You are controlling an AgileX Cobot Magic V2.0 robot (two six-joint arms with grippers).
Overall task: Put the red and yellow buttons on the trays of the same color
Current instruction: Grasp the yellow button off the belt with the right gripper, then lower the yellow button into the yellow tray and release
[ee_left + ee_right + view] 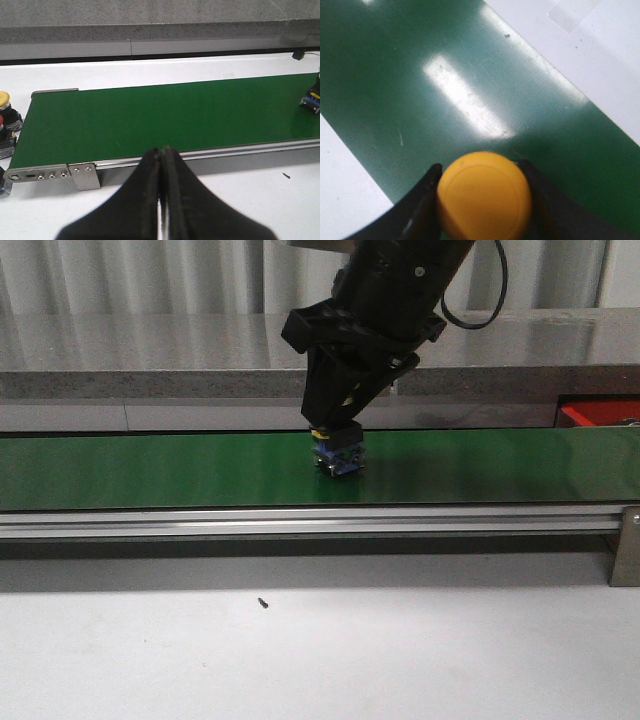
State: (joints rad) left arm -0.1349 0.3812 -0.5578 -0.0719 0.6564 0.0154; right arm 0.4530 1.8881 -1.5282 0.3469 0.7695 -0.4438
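My right gripper (336,433) is shut on a yellow button (484,194) with a blue base (338,455), which rests on the green conveyor belt (150,468) near its middle. In the right wrist view both black fingers (422,205) press the yellow cap's sides. The same button shows at the right edge of the left wrist view (312,98). My left gripper (161,150) is shut and empty, in front of the belt's near rail. Another yellow button (4,98) and a red one (1,122) stand off the belt's end. A red tray (600,412) sits at the right, behind the belt.
The belt's metal rail (300,521) runs along its near side, with a bracket (626,545) at the right. A grey counter (150,360) lies behind. A small dark speck (263,603) lies on the white table (320,650).
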